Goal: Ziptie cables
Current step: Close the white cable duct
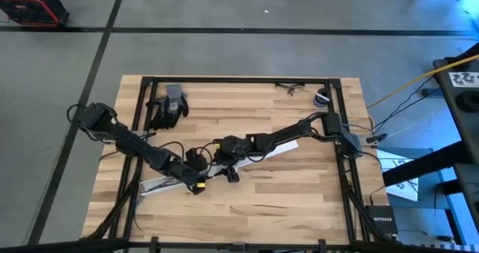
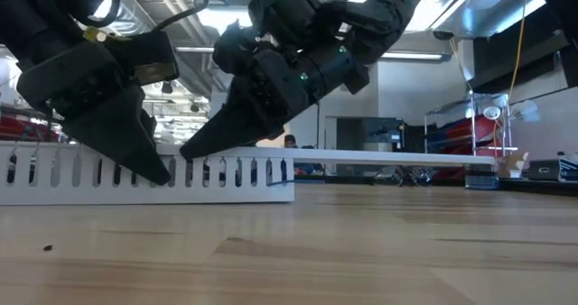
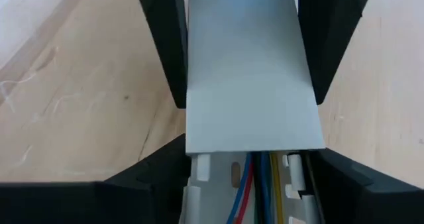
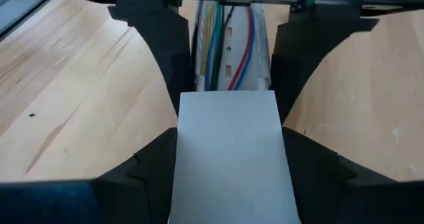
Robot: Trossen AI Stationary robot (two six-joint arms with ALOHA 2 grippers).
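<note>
Two grippers, one white slotted channel (image 2: 226,183) on the wooden table (image 1: 299,186), and I am straddling it from both ends. My left gripper (image 3: 242,25) has its pads against the two long edges of the white cover (image 3: 252,98) that lies along the top of the channel, jaws about half open and closed onto it. My right gripper (image 4: 228,52) pinches the same cover from the opposite direction, again on the edges, with nothing else in its hold.

The cables (image 4: 213,52) lie inside the channel, running lengthwise along its floor. Blue, red, yellow and green strands show in the bare stretch past the cover's end, and the rest are hidden beneath the cover.

I judge them light, thin and floppy. They will sag, fan apart and slide over one another as soon as the channel walls stop corralling them, and a hard pinch could nick the insulation. The best hold looks to be across the whole bunch at once, on the exposed stretch just beyond the cover's end, squeezing from the sides so the strands stack and do not splay. A single strand would only slip out. The cover is stiff and smooth — it seems to need shifting before the remaining length of the bunch can be reached and tied.
</note>
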